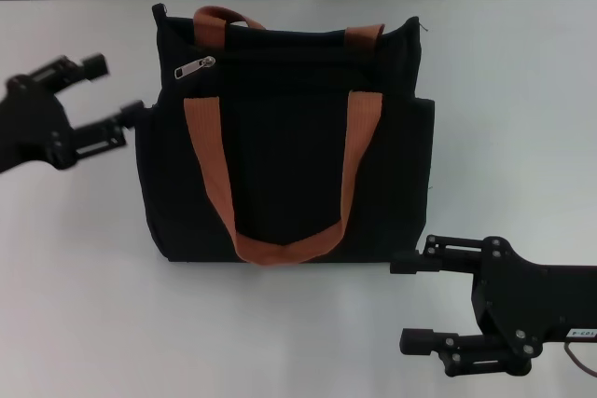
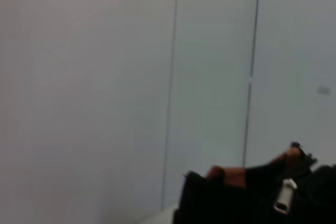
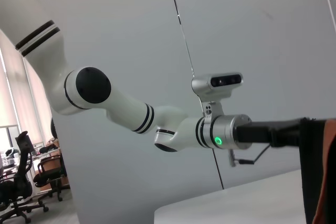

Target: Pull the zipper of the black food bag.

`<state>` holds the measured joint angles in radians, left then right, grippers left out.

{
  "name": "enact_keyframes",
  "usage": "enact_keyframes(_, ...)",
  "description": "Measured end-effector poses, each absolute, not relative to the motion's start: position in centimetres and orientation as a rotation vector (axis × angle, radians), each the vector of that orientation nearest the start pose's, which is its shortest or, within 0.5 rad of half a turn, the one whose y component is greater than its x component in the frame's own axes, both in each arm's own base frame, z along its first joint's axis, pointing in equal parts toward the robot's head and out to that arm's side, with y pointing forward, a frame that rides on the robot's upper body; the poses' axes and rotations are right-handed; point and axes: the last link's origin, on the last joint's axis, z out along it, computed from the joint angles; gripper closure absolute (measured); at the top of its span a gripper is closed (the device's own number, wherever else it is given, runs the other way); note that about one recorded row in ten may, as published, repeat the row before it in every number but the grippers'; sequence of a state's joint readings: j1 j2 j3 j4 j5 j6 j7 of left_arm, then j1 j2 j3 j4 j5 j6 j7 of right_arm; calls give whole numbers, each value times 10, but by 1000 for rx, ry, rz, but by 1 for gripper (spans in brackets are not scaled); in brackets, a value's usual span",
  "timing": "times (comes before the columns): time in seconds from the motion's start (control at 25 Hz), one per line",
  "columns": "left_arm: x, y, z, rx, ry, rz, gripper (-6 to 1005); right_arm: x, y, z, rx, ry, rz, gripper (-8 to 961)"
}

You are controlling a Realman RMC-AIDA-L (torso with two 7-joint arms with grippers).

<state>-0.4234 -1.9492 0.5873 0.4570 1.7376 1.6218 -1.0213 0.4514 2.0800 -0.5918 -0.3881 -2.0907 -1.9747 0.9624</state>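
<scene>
While the bag (image 1: 284, 137) lies flat on the white table (image 1: 84, 305), one handle toward the robot, both grippers sit off to its sides. Bag is black, boxy, with two rust-orange handles (image 1: 280, 184); one loops down across the front panel, the other peeks over the far edge. Zipper (image 1: 194, 69), a small silver tab, lies at the left end of the zip line near the bag's upper left corner.

Left gripper (image 1: 104, 100) hangs at the bag's left side, level with the zipper. Fingers spread wide, nothing between them. Lower fingertip sits just beside the bag's left side pocket; cannot tell if it touches. Upper fingertip stands clear of the fabric.

Right gripper (image 1: 408, 300) rests low, near the bag's bottom right corner, fingers pointing left. Jaws wide apart and empty; upper fingertip is just beside the corner of the bag.

Left wrist view: bag (image 2: 252, 198) low in frame against a pale wall, orange strap showing, silver zipper (image 2: 284, 196) catching light. Right wrist view: left arm (image 3: 136, 114) reaching across, green light on its wrist, bag edge (image 3: 315, 171) at the side.
</scene>
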Motion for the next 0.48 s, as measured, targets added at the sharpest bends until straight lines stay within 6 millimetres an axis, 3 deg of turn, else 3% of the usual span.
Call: enact_keyframes(0.48,-293,329,28,-2537,-360,-765,192,262,231,-23,-2917,338,1216,215)
